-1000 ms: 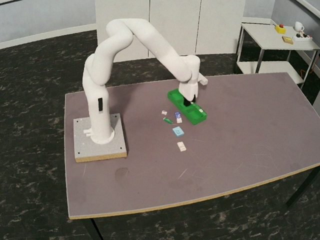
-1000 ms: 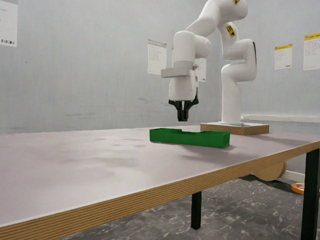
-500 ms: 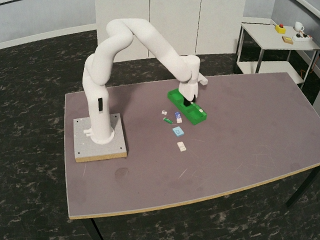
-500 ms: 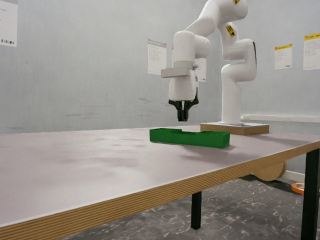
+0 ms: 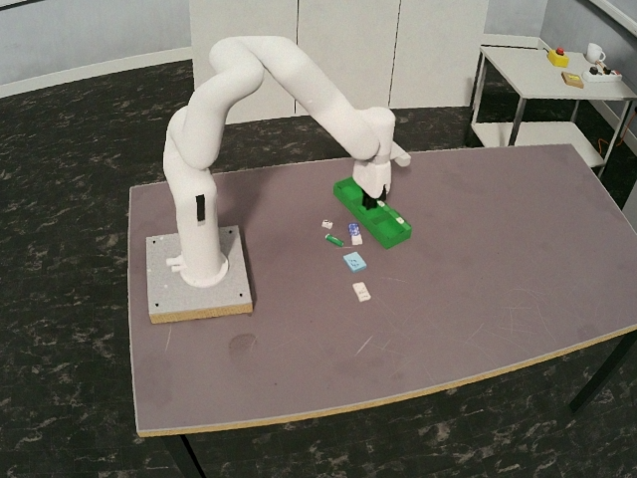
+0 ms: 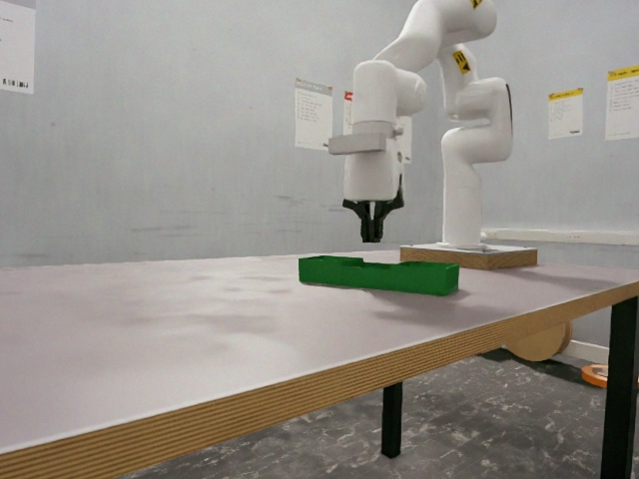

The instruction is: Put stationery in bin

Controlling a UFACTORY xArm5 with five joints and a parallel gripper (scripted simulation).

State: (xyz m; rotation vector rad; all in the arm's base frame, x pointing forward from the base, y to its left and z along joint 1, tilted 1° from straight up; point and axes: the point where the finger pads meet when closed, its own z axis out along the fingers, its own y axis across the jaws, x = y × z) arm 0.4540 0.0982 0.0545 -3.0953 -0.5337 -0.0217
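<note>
A long green bin (image 5: 371,213) with several compartments lies on the table; it also shows in the exterior view (image 6: 378,274). Small white pieces (image 5: 398,219) sit on its walls; I cannot read any letter on them. My gripper (image 5: 371,203) hangs above the bin's middle part, fingers shut with nothing visible between them; in the exterior view my gripper (image 6: 372,236) is clearly above the bin's rim. Left of the bin lie a small white item (image 5: 326,224), a green pen-like item (image 5: 334,239), a blue and white item (image 5: 353,232), a light blue pad (image 5: 354,262) and a white card-like item (image 5: 361,291).
The arm's base plate (image 5: 198,275) stands at the table's left. A side table (image 5: 555,77) with small devices and a mug stands beyond the far right corner.
</note>
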